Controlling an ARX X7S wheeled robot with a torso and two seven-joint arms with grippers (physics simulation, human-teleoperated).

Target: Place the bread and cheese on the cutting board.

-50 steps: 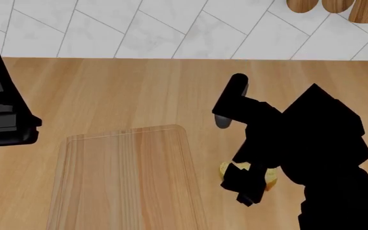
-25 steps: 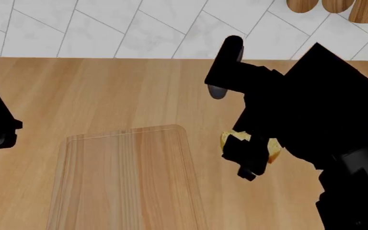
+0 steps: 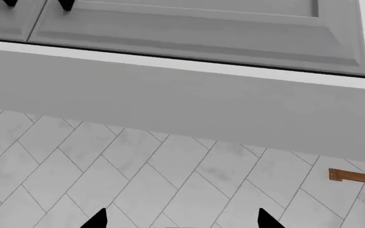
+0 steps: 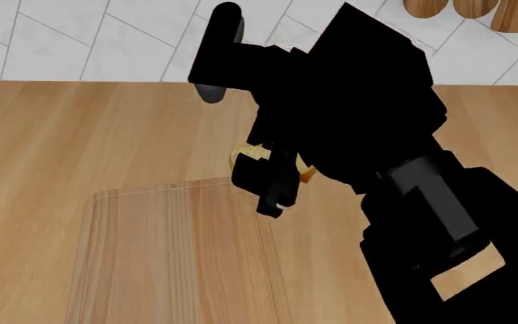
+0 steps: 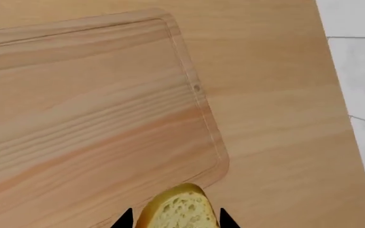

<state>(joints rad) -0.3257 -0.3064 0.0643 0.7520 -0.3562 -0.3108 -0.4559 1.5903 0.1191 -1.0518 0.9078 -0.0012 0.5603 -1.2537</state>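
The slice of bread (image 5: 177, 209) was held pinched between the fingertips of the right gripper (image 4: 268, 177), its pale crumb and golden crust showing in the right wrist view. Compared with a second earlier, when the slice had been gripped low over the wooden countertop (image 4: 106, 128) to the right of the cutting board (image 4: 178, 256), it had been lifted and carried leftward, so that it hung just above the board's far right corner. The board itself had not shifted and still lay bare. From this it was judged that the pick-up had been completed and that the carry was nearly done; a little more travel over the board and a lowering seemed to be needed before release. The left gripper (image 3: 179, 221) had been drawn away to the left, its fingertips spread and empty. The cheese could not be found in any view.
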